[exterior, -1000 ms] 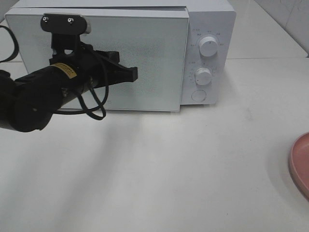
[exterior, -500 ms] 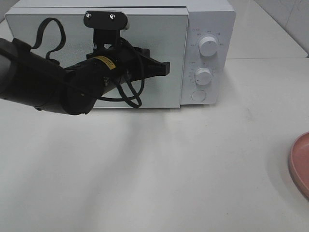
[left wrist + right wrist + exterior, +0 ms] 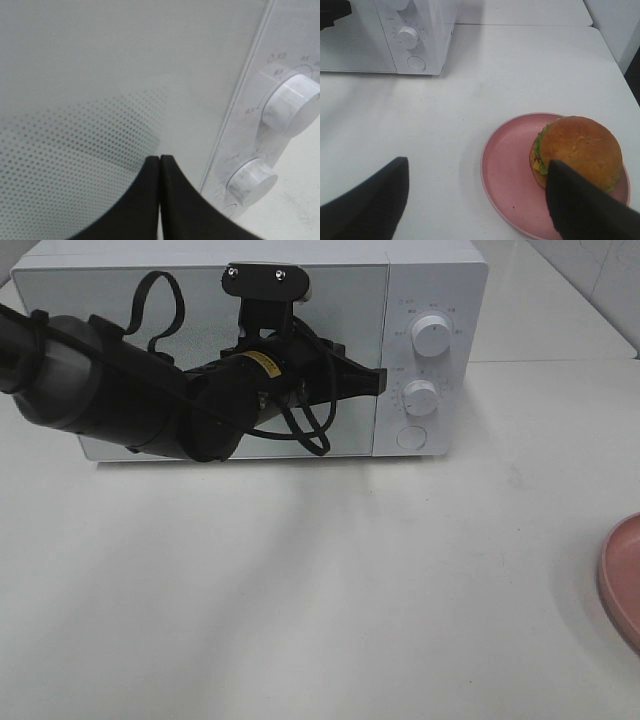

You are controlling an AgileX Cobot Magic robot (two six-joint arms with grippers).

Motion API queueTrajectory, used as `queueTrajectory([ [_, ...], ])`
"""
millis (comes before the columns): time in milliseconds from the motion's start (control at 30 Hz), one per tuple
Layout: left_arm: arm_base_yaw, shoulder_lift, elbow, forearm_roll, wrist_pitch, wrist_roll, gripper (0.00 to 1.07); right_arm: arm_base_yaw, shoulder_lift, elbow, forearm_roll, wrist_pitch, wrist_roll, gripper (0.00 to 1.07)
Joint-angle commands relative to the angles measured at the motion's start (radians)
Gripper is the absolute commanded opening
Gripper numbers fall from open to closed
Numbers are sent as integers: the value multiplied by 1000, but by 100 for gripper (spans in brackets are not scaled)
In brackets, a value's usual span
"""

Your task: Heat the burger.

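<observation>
1. Exterior high: microwave (image 3: 430,280) door looks shut flush with the body. Left gripper (image 3: 378,386) sits pressed together at the door's edge beside the control panel, next to the lower knob (image 3: 421,398). Only the rim of the pink plate (image 3: 622,580) shows at the table's right edge
2. Left wrist: jaws fully together, tips at the seam between door glass (image 3: 100,75) and panel; nothing held
3. Right wrist: right gripper (image 3: 475,192) wide open and empty above the plate; burger (image 3: 577,150) sits on the plate, well apart from the microwave
4. Step, my read: burger already back out on the plate, door just pushed shut by the left gripper. Next the left arm draws back from the shut door
</observation>
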Motion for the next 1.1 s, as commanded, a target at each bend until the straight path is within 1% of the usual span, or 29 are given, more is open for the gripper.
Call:
queueTrajectory([
  [33,27,-4,-29,-56,-34,3,0,-6,-27,3,0,-8,-11,75],
  [133,24,-11,-29,-56,-14,5,0,-6,-27,3,0,-8,-11,75],
  [167,18,-26,-29,-54,25,17,0,-6,-27,3,0,-8,-11,75],
  [200,18,-26,-29,-54,25,17,0,-6,-27,3,0,-8,-11,75],
  [267,-7,-68,-28,-54,112,84,0,-6,-27,3,0,-8,-11,75],
  [300,-7,-68,-28,-54,112,84,0,-6,-27,3,0,-8,-11,75],
  [367,-33,-86,-27,-58,176,136,0,-6,-27,3,0,-8,-11,75],
  [467,-43,-93,-26,-59,205,149,0,-6,-27,3,0,-8,-11,75],
  [500,-62,-109,-20,-61,245,164,0,-6,-27,3,0,-8,-11,75],
  [533,-80,-129,-6,-61,269,167,0,-6,-27,3,0,-8,-11,75],
  [567,-80,-129,-6,-61,269,167,0,-6,-27,3,0,-8,-11,75],
  [600,-95,-153,16,-67,288,173,0,-6,-27,3,0,-8,-11,75],
  [667,-100,-162,25,-73,307,174,0,-6,-27,3,0,-8,-11,75],
  [700,-105,-185,44,-86,375,174,2,-6,-27,3,0,-8,-11,75],
  [733,-105,-185,44,-86,375,174,2,-6,-27,3,0,-8,-11,75],
  [767,-105,-199,52,-88,428,174,8,-6,-27,3,0,-8,-11,75],
  [800,-104,-224,60,-87,537,174,29,-6,-27,3,0,-8,-11,75],
  [833,-104,-224,60,-87,537,174,29,-6,-27,3,0,-8,-11,75],
  [867,-103,-234,61,-87,603,174,45,-6,-27,3,0,-8,-11,75],
  [900,-102,-247,61,-87,702,173,77,-6,-27,3,0,-8,-11,75],
  [933,-102,-247,61,-87,702,173,77,-6,-27,3,0,-8,-11,75],
  [967,-101,-259,61,-87,799,169,91,-6,-27,3,0,-8,-11,75],
  [1000,-101,-259,61,-87,799,169,91,-6,-27,3,0,-8,-11,75],
  [1033,-101,-267,61,-83,851,169,101,-6,-27,3,0,-8,-11,75],
  [1067,-101,-281,61,-65,947,174,100,-6,-27,3,0,-8,-11,75],
  [1100,-101,-281,61,-65,947,174,100,-6,-27,3,0,-8,-11,75],
])
